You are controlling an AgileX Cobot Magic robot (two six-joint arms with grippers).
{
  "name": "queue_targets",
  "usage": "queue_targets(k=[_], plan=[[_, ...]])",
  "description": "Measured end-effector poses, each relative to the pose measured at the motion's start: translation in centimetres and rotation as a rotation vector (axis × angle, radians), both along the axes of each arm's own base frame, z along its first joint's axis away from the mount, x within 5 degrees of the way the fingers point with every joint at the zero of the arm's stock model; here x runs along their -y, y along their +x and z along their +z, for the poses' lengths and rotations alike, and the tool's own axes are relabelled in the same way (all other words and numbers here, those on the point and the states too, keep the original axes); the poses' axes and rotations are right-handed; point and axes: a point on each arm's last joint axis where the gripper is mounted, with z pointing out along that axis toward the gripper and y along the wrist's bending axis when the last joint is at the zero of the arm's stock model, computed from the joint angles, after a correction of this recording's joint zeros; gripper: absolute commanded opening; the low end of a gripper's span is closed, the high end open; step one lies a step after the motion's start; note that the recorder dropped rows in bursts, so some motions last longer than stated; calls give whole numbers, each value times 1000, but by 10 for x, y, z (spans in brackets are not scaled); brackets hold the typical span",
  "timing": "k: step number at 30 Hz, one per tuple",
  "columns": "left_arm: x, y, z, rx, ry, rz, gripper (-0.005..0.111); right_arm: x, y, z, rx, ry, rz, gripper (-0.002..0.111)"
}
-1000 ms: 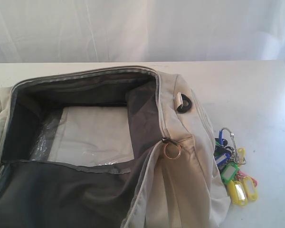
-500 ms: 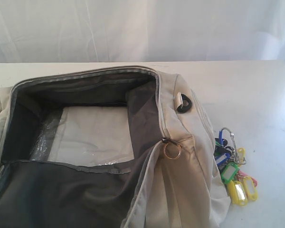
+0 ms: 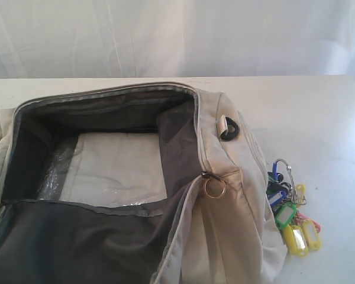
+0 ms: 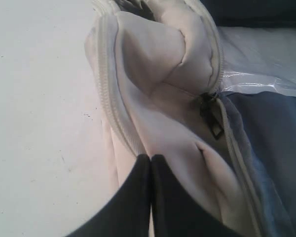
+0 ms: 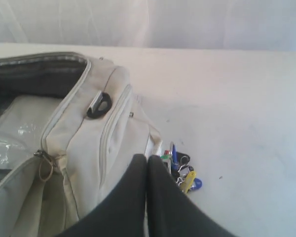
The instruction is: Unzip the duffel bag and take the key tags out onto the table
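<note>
Duffel bag lies on the table, main zipper fully open, flap folded toward the camera, dark grey lining exposed. Pale base panel with clear plastic film visible at the bottom of the compartment. Metal ring pull hangs at the end of the zipper track on the bag's right end. Black D-ring sits on the end panel, farther back than the ring pull.

Key tags lie on the table outside the bag, just beside its right end; yellow, green, blue and black tags visible, metal rings among them.

Left gripper: fingers pressed together, most likely on a thin edge of the bag's fabric. It is at the bag's cream end panel; bare table lies to one side of it, a dark zipper slider and the open lining to the other and just ahead.

Right gripper: fingers likewise pressed together, empty. Its tips overlap the bag's end seam in the wrist view; key tags lie just ahead and slightly aside of the tips, on the table. Contact with bag cannot be told.
</note>
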Motion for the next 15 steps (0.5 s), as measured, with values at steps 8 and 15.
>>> queue_targets(k=[8, 15], plan=[[0, 0, 0, 0, 0, 0, 0, -4, -45, 5, 202, -17, -25, 0], [0, 0, 0, 0, 0, 0, 0, -7, -71, -4, 307, -26, -35, 0]])
